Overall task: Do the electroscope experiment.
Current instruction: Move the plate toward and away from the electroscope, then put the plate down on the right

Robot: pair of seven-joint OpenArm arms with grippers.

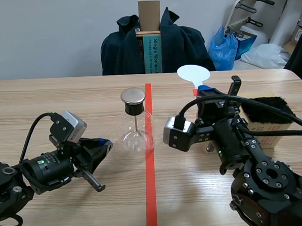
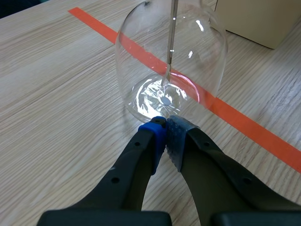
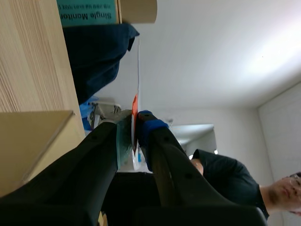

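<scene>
Scene view, nearest first: the left gripper [image 1: 103, 145], fingers pressed together on nothing, lies low just beside the glass electroscope [image 1: 136, 129], which stands on the tape line [image 1: 151, 194]. Farther off, the right gripper [image 1: 204, 90] pinches a white paddle [image 1: 193, 73] upright (edge-on from its wrist). Judged step: presenting the paddle. Next, bring it gently to the metal cap [image 1: 133, 96].

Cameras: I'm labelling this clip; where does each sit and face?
Scene view: between the arms, facing across the table; left gripper, right gripper and electroscope show.
Left wrist view: behind the shut left gripper, looking down at the electroscope's base.
Right wrist view: tipped sideways behind the right gripper, shut on the white paddle.
Shared: scene and left wrist both show the electroscope.
</scene>
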